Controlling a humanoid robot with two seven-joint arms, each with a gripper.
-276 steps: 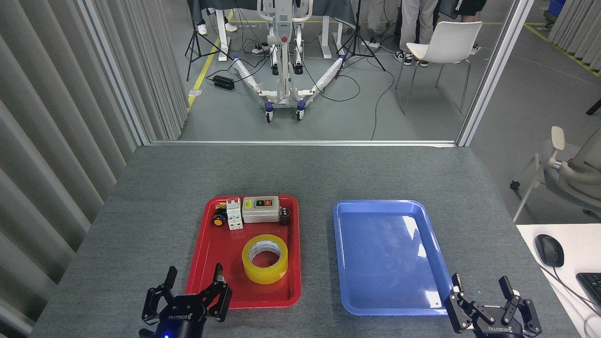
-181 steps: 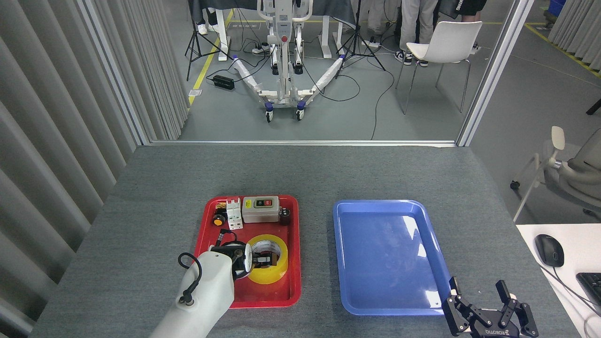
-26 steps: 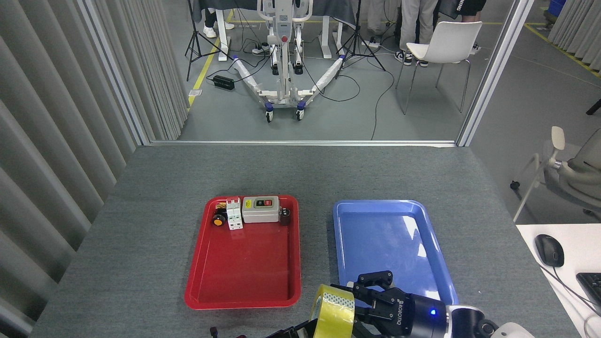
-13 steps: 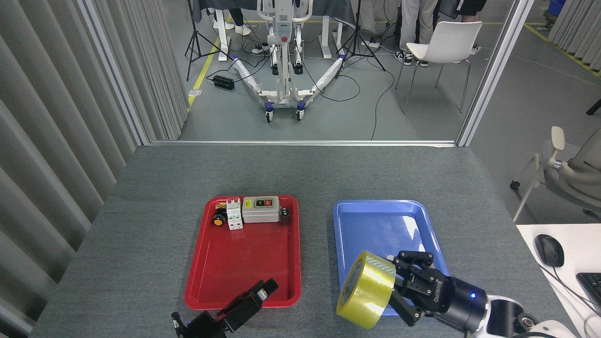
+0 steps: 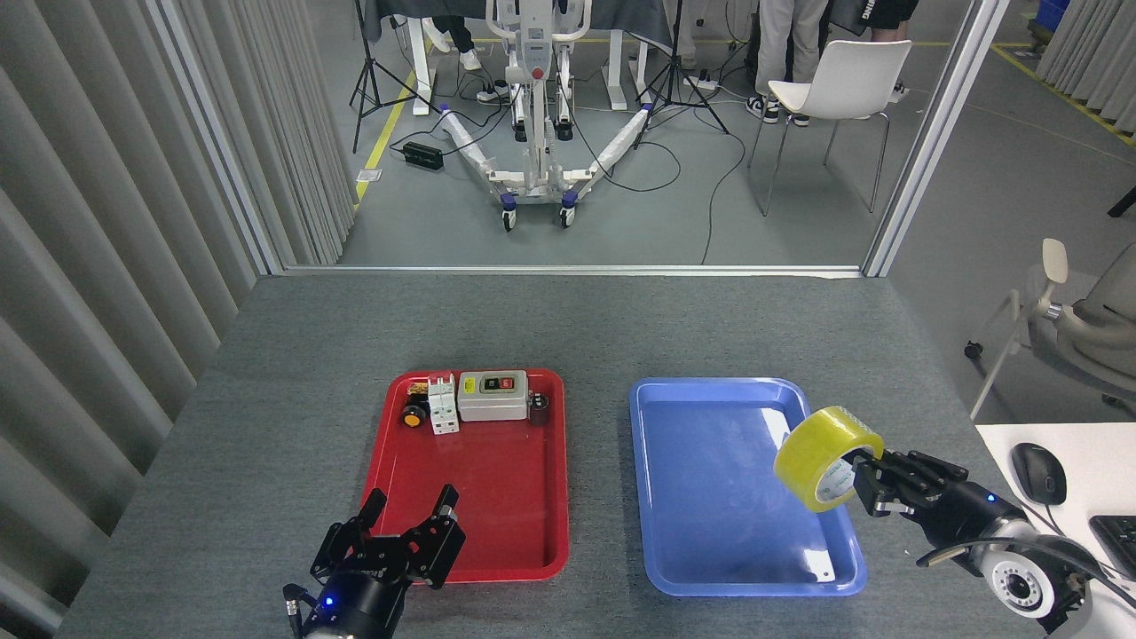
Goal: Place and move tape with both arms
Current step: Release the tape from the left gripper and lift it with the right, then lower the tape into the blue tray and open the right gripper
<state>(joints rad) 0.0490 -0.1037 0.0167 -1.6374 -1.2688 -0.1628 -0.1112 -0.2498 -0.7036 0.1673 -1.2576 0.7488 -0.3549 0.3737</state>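
Note:
The yellow tape roll (image 5: pixel 824 453) hangs tilted in the air over the right edge of the blue tray (image 5: pixel 710 497), its white core facing right. My right gripper (image 5: pixel 868 486) comes in from the lower right and is shut on the tape's rim, one finger inside the core. My left gripper (image 5: pixel 410 512) stands open near the table's front edge, its fingertips over the lower left part of the red tray (image 5: pixel 497 497), with nothing between them.
At the far end of the red tray sit a grey switch box (image 5: pixel 493 396), a white breaker (image 5: pixel 443 406), a yellow-and-black button part (image 5: pixel 413 414) and a small dark part (image 5: pixel 538 409). A white desk with a mouse (image 5: pixel 1037 472) lies to the right.
My right gripper has carried the tape up and to the right, from the blue tray's front left to its right edge. My left gripper has turned by the red tray.

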